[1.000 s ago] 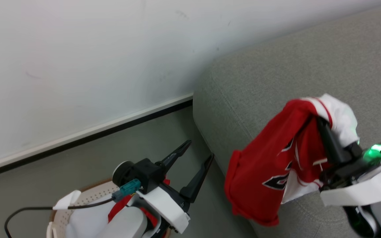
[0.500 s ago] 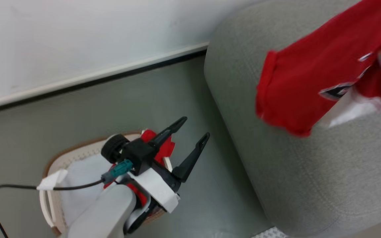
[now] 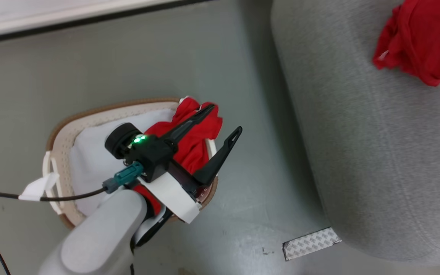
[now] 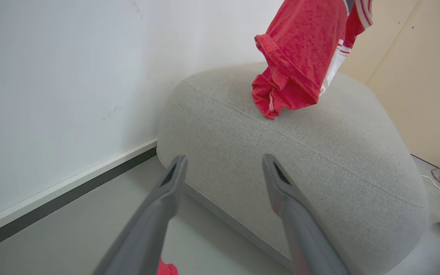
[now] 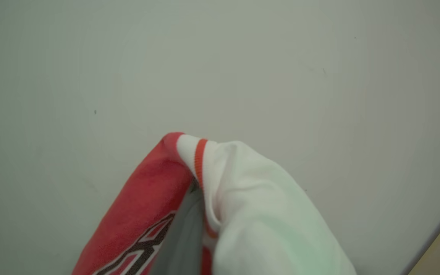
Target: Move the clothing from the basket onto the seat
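Head camera: steep downward over basket, seat. Left wrist: low, facing same seat. Right wrist: facing wall.

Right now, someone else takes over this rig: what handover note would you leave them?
The left gripper is open and empty, above the basket.
The right gripper is shut on the held jersey, which hangs from it with its lower end bunched on the sofa.
The second jersey lies in the basket, at the end nearest the sofa.
Done: nothing released on the sofa yet.
Left: lower and release the held jersey on the sofa, then fetch the second jersey, probably with the left gripper.
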